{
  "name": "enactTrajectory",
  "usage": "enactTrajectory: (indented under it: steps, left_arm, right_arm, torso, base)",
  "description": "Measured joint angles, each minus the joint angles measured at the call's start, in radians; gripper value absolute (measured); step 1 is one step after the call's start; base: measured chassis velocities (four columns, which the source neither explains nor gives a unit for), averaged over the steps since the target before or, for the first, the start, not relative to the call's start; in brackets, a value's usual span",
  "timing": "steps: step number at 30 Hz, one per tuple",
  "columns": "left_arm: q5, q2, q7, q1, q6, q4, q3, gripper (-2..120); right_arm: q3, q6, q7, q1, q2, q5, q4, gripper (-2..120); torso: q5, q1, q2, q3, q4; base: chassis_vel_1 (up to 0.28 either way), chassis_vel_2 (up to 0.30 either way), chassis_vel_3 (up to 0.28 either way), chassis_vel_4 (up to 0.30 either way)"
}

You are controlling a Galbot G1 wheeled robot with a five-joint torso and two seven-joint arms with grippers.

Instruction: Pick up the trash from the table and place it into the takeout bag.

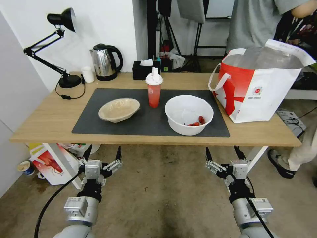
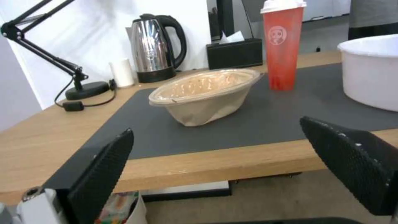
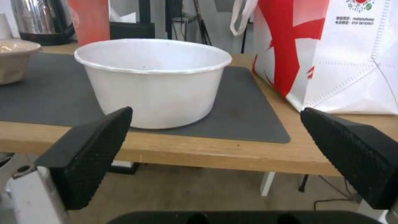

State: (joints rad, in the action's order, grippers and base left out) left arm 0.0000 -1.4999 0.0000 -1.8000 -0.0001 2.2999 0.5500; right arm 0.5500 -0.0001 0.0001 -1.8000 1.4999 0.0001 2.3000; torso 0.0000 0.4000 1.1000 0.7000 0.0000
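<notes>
A: Hands, status?

B: Left hand (image 1: 103,154) in front of the counter's (image 1: 46,127) near edge, over the floor, fingers spread apart, holding nothing. Right hand (image 1: 224,153) likewise: in front of the counter edge, fingers apart, empty.

A: Trash items?

B: All three on the dark grey mat (image 1: 95,124). Beige oval bowl (image 1: 119,109) toward the left, upright. Red drink cup (image 1: 154,87) with white lid behind centre, upright. White round bowl (image 1: 189,114) toward the right, red scraps inside at its right wall. All apart from each other.

A: Takeout bag?

B: Takeout bag (image 1: 261,86) stands on the counter's right end, just beside the mat's right edge, mouth open, silvery lining showing, loop handle facing the mat.

A: Other items?

B: Steel kettle (image 1: 104,61), small white cup (image 1: 88,74), desk lamp (image 1: 54,46) at the back left.
</notes>
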Motion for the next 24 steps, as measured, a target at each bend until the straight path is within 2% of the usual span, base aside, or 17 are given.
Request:
enactTrajectory:
  steps: [18, 21, 24]
  left_arm:
    - [0.0, 0.0, 0.0, 0.0, 0.0, 0.0, 0.0, 100]
    - [0.0, 0.0, 0.0, 0.0, 0.0, 0.0, 0.0, 100]
    - [0.0, 0.0, 0.0, 0.0, 0.0, 0.0, 0.0, 100]
  right_arm:
    - [-0.006, 0.005, 0.002, 0.001, -0.004, 0.0, -0.001, 100]
    - [-0.042, 0.046, 0.026, 0.008, -0.026, -0.01, -0.015, 100]
    - [-0.124, 0.142, 0.081, 0.027, -0.076, -0.038, -0.051, 100]
  torso:
    - [0.0, 0.0, 0.0, 0.0, 0.0]
    - [0.0, 0.0, 0.0, 0.0, -0.0002]
    - [0.0001, 0.0, 0.0, 0.0, 0.0001]
  base:
    - [0.0, 0.0, 0.0, 0.0]
    - [0.0, 0.0, 0.0, 0.0]
    - [0.0, 0.0, 0.0, 0.0]
